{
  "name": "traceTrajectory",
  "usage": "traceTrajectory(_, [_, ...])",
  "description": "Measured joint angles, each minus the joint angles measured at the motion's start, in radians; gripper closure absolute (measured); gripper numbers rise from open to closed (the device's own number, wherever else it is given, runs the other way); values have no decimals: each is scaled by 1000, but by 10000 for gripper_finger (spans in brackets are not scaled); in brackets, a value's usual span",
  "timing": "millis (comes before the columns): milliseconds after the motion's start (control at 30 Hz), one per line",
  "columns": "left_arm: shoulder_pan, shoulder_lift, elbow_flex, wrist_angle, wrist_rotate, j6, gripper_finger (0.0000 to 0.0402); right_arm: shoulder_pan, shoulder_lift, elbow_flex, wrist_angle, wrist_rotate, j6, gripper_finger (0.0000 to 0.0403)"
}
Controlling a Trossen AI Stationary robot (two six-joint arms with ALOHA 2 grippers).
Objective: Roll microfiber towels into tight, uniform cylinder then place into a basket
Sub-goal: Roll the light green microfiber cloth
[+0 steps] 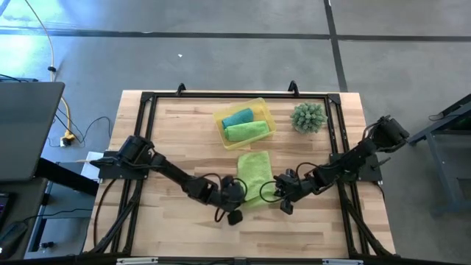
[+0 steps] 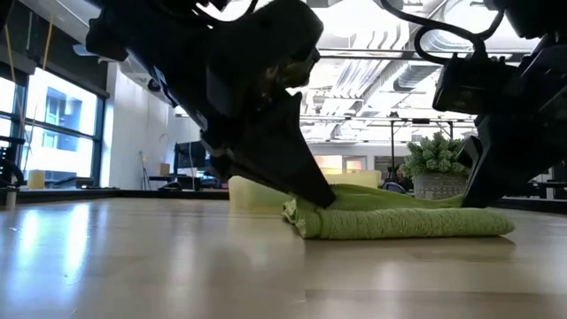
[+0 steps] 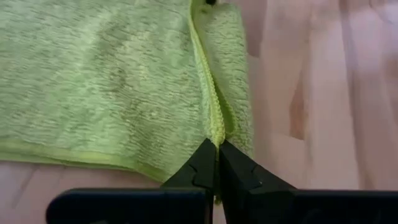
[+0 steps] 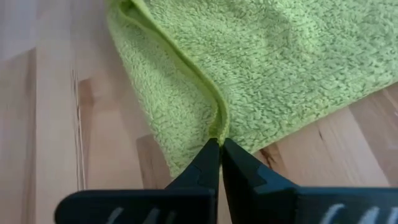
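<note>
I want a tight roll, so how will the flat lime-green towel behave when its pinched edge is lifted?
Probably floppy: the lime-green towel lies limp on the table, its folded edge already sagging where the left claw and right claw are shut on its hem. The looped pile looks grippy, so it should drag rather than slide. It seems light and may unroll if released.

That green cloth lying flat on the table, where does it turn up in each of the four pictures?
High view: green cloth at centre, between both grippers.
Low view: low folded strip, right of centre.
Left wrist view: fills the upper left.
Right wrist view: fills the upper right.
Shared landmark: its folded hem, pinched by left gripper and right gripper.
</note>
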Motion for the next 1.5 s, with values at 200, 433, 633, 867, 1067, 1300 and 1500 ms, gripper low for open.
traceTrajectory(200, [10, 8, 0, -20, -13, 2, 401, 0, 0, 0, -5, 1, 0, 403])
traceTrajectory(433, [18, 37, 2, -2, -2, 16, 401, 0, -1, 1, -9, 1, -66, 367])
traceTrajectory(633, [19, 38, 2, -9, 10, 16, 401, -10, -34, 4, -17, -136, -202, 298])
traceTrajectory(867, [21, 38, 2, -9, 15, 7, 401, 9, -130, 35, -20, -210, -333, 278])
traceTrajectory(1067, [21, 38, 2, -7, 15, 1, 401, 50, -104, 34, 20, 4, -373, 277])
traceTrajectory(1300, [21, 38, 2, -7, 16, 0, 401, 40, 21, 33, 20, 58, -280, 277])
traceTrajectory(1500, [21, 38, 2, -7, 16, 0, 401, 40, 54, 33, 1, 52, -280, 277])
